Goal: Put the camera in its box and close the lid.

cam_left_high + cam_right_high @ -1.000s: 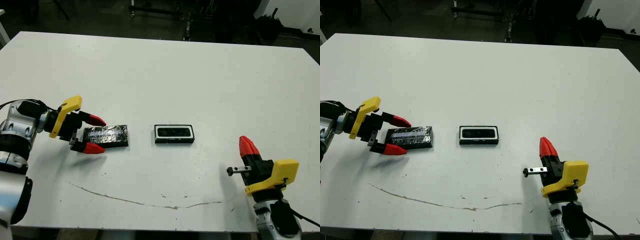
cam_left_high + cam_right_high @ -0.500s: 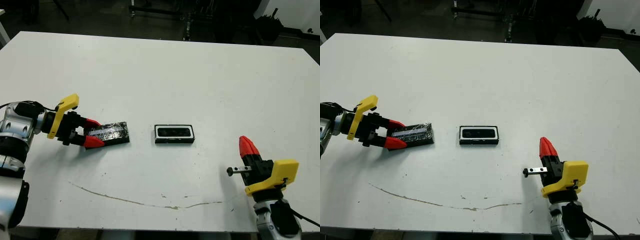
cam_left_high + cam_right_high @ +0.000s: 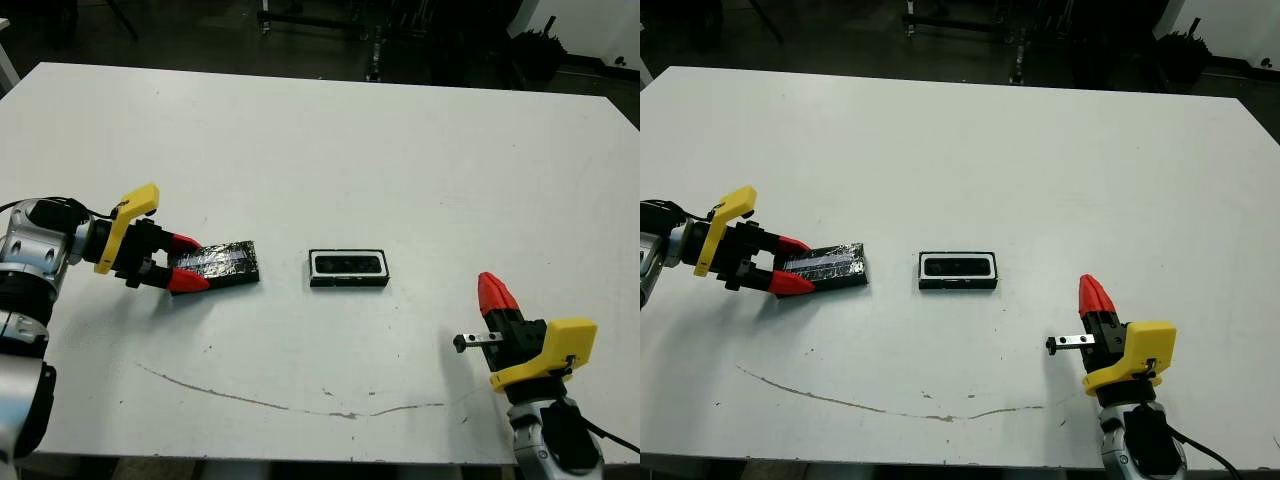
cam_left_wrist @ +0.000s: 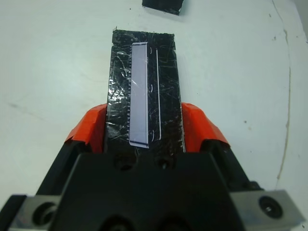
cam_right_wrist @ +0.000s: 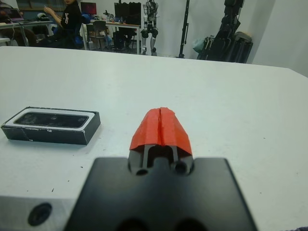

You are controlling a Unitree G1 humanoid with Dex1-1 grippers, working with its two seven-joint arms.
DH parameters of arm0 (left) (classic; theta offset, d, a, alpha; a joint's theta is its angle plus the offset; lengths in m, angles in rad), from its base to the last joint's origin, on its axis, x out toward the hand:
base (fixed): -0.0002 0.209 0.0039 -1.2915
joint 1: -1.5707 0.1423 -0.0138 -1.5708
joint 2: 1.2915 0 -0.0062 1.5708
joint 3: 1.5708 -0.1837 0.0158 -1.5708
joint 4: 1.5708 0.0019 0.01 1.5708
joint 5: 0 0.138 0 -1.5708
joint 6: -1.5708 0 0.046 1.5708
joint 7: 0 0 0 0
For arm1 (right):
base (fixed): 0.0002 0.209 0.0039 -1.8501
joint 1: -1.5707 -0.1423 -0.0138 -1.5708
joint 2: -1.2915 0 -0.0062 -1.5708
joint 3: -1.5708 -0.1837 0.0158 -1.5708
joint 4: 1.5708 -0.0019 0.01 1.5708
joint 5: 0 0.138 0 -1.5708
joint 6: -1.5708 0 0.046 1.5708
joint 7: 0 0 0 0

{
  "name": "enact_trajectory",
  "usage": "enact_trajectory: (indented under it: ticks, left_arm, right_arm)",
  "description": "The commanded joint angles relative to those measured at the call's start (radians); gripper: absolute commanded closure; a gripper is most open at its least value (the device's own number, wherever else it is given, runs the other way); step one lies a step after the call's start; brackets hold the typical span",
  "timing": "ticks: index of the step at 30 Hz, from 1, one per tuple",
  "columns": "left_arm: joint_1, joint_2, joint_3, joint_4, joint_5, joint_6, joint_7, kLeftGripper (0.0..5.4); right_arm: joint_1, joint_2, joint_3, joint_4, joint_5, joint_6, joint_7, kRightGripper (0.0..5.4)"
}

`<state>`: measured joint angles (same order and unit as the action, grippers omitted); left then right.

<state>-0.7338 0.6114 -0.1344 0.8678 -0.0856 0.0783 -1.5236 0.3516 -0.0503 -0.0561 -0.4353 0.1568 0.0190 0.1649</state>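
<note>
The left hand (image 3: 180, 262) is clamped on the lid (image 3: 222, 262), its two red fingers pressing the long edges at the end nearest the wrist; the far end of the slab reaches out toward the box (image 3: 348, 268). Whether the lid is wholly clear of the white worktop (image 3: 330, 140) or resting on it by its far edge is hard to say from the head views; it looks slightly tilted. The box sits near the middle of the worktop, a little apart from the lid, and the camera (image 3: 956, 265) lies inside it on the white lining, so the first half of the task seems done and the lid is what remains.

The right hand (image 5: 160, 126) hangs low at the near right of the worktop with its fingers together, holding nothing, well apart from the box.

The lid looks thin, stiff and light, with a glossy wrapped top that is likely slippery, so a grip across the edges as here suits it better than one on the faces. Held by one end, it may droop or pivot; it should be set down level over the box rim
</note>
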Motion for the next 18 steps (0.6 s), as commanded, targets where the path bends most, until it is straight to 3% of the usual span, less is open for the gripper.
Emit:
enact_trajectory:
  ticks: [1,5,10,18]
  left_arm:
    - [0.007,-0.003,0.026,-0.029,-0.033,0.046,0.002,2.25]
    - [-0.041,-0.013,0.033,-0.060,-0.073,0.104,-0.041,2.25]
    - [-0.116,-0.060,-0.006,-0.129,-0.073,0.148,-0.054,2.25]
    - [-0.201,-0.216,-0.052,0.009,-0.055,0.072,-0.085,2.25]
  right_arm:
    - [0.007,-0.012,0.000,0.006,-0.001,0.014,-0.002,5.40]
    - [0.004,-0.013,0.000,0.016,0.002,-0.001,0.006,5.40]
    - [0.004,-0.009,0.001,0.018,0.003,0.006,0.005,5.40]
    - [0.003,-0.009,0.002,0.031,0.003,-0.016,0.012,5.40]
